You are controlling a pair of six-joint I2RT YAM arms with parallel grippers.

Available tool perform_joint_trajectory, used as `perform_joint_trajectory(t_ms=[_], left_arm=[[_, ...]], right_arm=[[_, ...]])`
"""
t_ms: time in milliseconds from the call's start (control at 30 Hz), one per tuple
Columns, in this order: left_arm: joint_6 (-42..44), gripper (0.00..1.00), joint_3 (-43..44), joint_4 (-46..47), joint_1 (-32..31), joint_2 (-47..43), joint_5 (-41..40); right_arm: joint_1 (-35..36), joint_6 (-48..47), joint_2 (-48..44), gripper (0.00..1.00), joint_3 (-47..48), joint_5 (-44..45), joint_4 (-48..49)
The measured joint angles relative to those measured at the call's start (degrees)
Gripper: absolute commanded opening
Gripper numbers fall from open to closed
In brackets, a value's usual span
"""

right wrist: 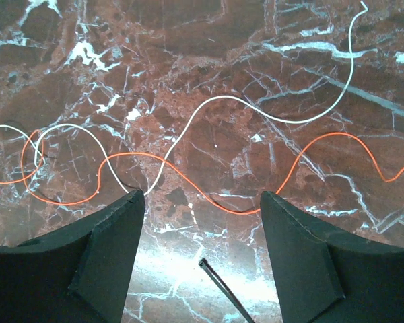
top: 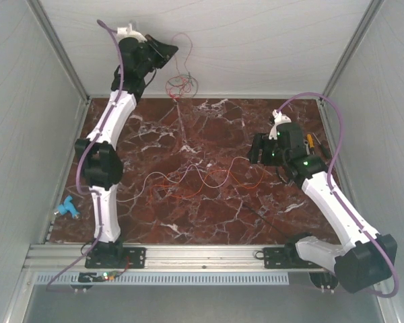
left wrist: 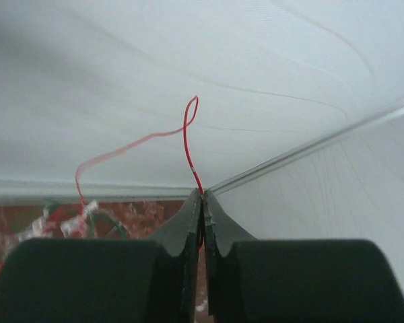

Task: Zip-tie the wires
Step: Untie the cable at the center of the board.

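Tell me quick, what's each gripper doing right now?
Left gripper: closed, pinching a red wire.
Right gripper: open, holding nothing.

a dark red marble table (top: 155,134), veined white, carries loose orange and white wires (top: 202,176) looping across its centre from 9 o'clock to 3 o'clock. a thin black zip tie (right wrist: 222,291) lies flat near the orange strand, not touching it. a yellow-handled screwdriver (top: 310,142) rests at the 2 o'clock edge; a small blue object (top: 66,207) sits at the 8 o'clock edge.
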Motion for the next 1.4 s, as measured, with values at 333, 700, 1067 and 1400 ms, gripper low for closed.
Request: perform_joint_trajectory(t_ms=[333,700,1067,1400], left_arm=[[10.6,0.0,-6.0,11.3,-2.3,-7.6,3.6],[7.8,0.0,-13.4,12.7,-2.8,-8.0,3.6],[6.2,0.0,-11.8,12.3,-3.3,-8.3,3.7],[4.0,0.0,-9.4,10.4,-3.5,-9.5,4.9]], right_arm=[[0.0,-1.4,-1.2,0.67,-0.7,-4.2,6.1],[3.2,-5.2,10.0,0.66,3.4,-20.8,33.7],[6.3,-2.4,39.9,0.61,28.7,-21.2,54.4],[7.0,-0.9,57.3,0.6,49.4,-19.6,57.4]])
